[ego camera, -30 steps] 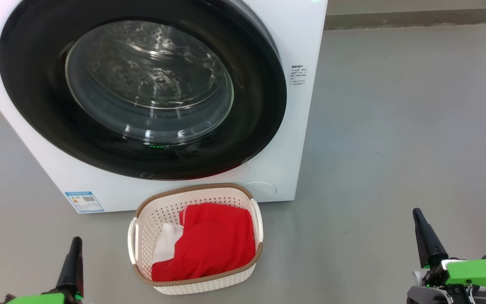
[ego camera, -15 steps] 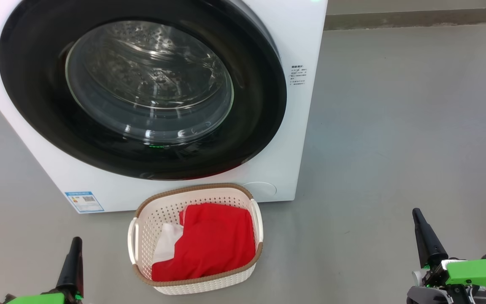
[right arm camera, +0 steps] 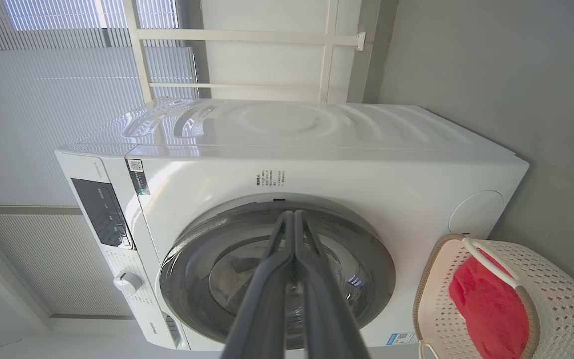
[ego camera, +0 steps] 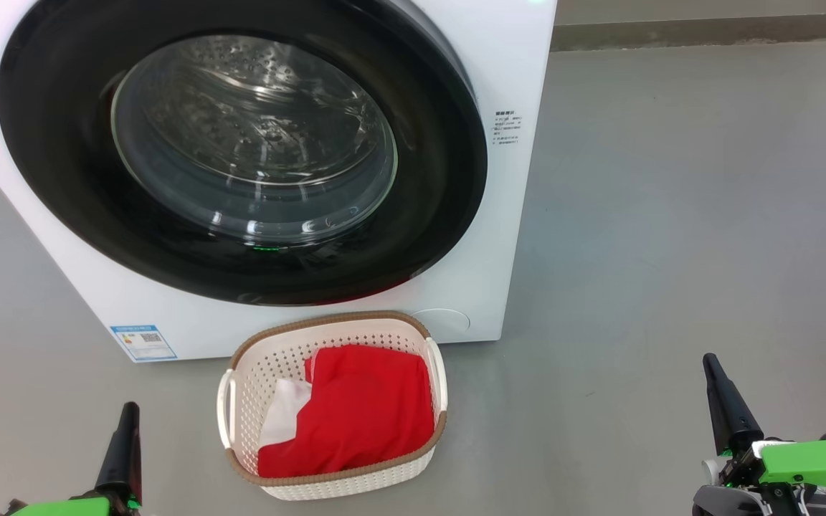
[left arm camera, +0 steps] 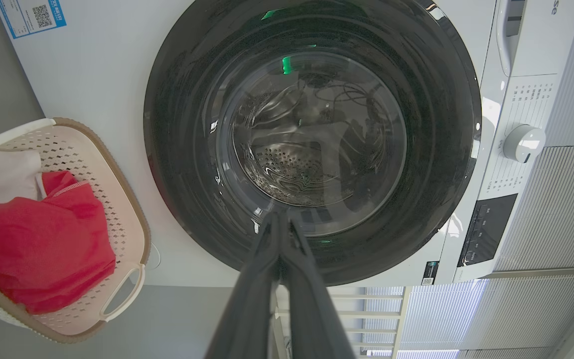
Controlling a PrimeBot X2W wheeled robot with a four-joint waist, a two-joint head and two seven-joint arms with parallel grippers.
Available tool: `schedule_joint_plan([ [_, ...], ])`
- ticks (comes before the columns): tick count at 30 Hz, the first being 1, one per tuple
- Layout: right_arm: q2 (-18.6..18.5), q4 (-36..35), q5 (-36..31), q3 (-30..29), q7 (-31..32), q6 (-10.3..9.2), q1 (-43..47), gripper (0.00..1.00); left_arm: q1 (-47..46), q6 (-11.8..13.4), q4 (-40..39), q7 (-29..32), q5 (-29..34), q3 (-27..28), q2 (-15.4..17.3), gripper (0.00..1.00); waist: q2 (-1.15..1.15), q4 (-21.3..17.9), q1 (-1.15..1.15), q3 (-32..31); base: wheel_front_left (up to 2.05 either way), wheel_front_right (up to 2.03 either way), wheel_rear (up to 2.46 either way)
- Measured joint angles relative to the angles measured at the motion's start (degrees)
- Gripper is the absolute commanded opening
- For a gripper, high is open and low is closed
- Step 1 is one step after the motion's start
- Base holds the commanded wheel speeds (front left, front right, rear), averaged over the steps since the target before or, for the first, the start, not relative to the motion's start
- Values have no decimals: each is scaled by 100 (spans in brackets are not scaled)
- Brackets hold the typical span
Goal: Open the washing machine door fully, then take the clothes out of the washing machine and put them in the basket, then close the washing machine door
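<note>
Red jersey (ego camera: 363, 408) and white cloth (ego camera: 285, 410) in the basket (ego camera: 269, 362) look soft, light, best pinched at a fold; left gripper (ego camera: 128, 410), right gripper (ego camera: 709, 361): jaws together, empty.

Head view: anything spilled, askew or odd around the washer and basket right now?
Nothing stands out. The round black-rimmed glass door sits closed against the white front-loading washer. The red jersey and white cloth lie inside the upright cream perforated basket, none over its rim.
</note>
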Motion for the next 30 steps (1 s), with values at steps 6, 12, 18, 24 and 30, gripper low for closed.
schedule_joint_plan([
  [6, 1, 0, 0, -22, 0, 0, 0, 0, 0, 0, 0, 0, 0, 1, 0, 0, 0, 0, 0, 0, 0, 0, 0],
  [12, 4, 0, -1, -30, 0, 0, 0, 0, 0, 0, 0, 0, 0, 2, -1, 0, 0, 0, 0, 0, 0, 0, 0],
  [18, 7, 0, -2, -35, 0, 0, 0, 0, 0, 0, 0, 0, 0, 2, -1, 0, 0, 0, 0, 0, 0, 0, 0],
  [24, 9, 0, -5, -42, 0, 0, 0, 0, 0, 0, 0, 0, 0, 3, -1, 0, 0, 0, 0, 0, 0, 0, 0],
  [30, 16, 0, -5, -46, 1, 0, 0, 0, 0, 0, 0, 0, 0, 3, -1, 0, 0, 0, 0, 0, 0, 0, 0],
])
